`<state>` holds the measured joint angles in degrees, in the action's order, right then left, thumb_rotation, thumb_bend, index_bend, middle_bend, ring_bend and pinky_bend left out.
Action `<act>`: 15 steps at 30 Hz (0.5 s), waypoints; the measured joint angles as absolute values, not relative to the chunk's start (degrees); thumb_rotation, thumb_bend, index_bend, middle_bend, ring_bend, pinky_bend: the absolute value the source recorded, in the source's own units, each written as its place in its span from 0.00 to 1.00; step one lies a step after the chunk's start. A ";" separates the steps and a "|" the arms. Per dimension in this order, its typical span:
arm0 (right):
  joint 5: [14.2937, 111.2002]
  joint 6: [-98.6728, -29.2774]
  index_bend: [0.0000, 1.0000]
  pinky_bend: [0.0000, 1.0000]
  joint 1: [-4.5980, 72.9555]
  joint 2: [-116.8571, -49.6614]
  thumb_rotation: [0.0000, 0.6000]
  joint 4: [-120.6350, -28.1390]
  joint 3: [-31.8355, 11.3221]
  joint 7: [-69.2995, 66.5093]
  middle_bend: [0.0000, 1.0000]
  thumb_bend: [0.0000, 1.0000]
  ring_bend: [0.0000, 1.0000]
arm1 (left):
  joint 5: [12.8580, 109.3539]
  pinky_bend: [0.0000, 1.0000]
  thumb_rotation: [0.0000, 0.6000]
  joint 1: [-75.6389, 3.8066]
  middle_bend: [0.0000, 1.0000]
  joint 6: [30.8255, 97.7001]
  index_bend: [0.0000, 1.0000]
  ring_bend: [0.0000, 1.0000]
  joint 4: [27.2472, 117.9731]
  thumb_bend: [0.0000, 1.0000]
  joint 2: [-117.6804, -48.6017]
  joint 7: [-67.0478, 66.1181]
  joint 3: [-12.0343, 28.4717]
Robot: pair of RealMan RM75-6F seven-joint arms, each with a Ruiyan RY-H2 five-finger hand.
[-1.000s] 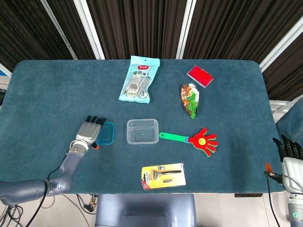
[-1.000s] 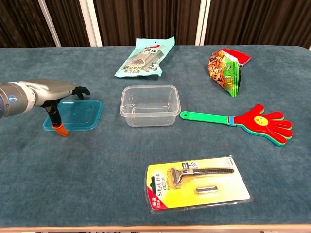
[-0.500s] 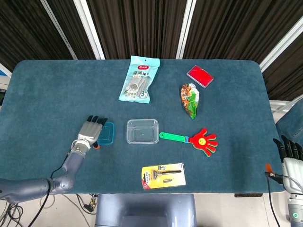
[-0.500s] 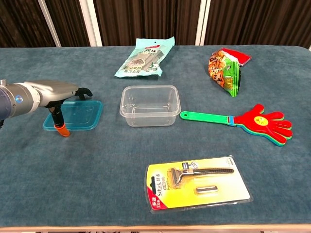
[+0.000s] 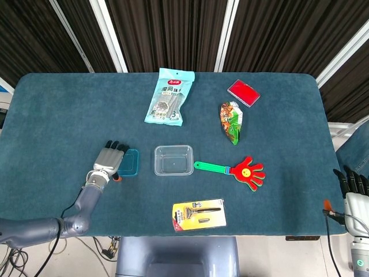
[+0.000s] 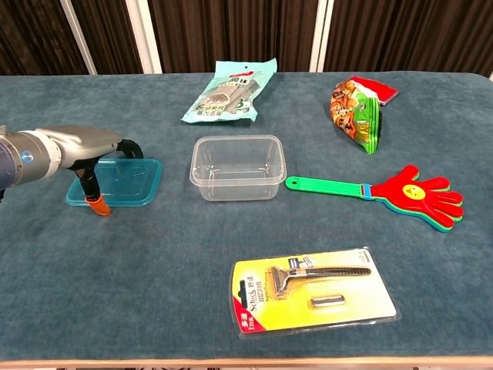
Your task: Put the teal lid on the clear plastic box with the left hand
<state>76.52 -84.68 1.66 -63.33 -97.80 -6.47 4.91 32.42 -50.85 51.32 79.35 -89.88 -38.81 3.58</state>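
— Dark curtains hang behind the blue counter (image 5: 52, 115). Where's the left robot hand (image 6: 81, 150)?
— Closing on the teal lid (image 6: 123, 182), just left of the clear plastic box (image 6: 236, 166).
— And the right robot hand (image 5: 353, 187)?
— Far right of the box, off the counter; grip unreadable.

Bare tabletop (image 6: 173, 208) between teal lid (image 6: 123, 182) and clear plastic box (image 6: 237, 166), nothing blocking. Clapper toy (image 6: 385, 193) just right of the box; razor pack (image 6: 314, 288) near in front, snack bag (image 6: 229, 91) behind.

The left hand (image 5: 109, 159) lies palm-down near the bench's front-left part, fingers forward, thumb (image 6: 94, 194) pointing down. The right hand (image 5: 353, 190) hangs beyond the bench's right edge.
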 measured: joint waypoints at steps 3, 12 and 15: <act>76.35 -84.65 0.12 0.00 1.64 -63.35 1.00 -97.86 -6.51 4.97 0.03 0.41 0.03 | 32.38 0.00 1.00 -50.67 0.52 51.45 0.17 0.06 79.84 0.37 -89.56 -38.60 3.64; 76.40 -84.81 0.12 0.00 1.59 -63.52 1.00 -97.71 -6.54 5.08 0.03 0.41 0.03 | 32.92 0.00 1.00 -50.20 0.50 52.26 0.17 0.06 80.87 0.37 -88.50 -37.20 4.46; 76.39 -84.89 0.12 0.00 1.57 -63.54 1.00 -97.70 -6.59 5.12 0.03 0.41 0.03 | 33.33 0.00 1.00 -49.91 0.50 52.30 0.17 0.06 81.14 0.37 -88.13 -36.13 4.86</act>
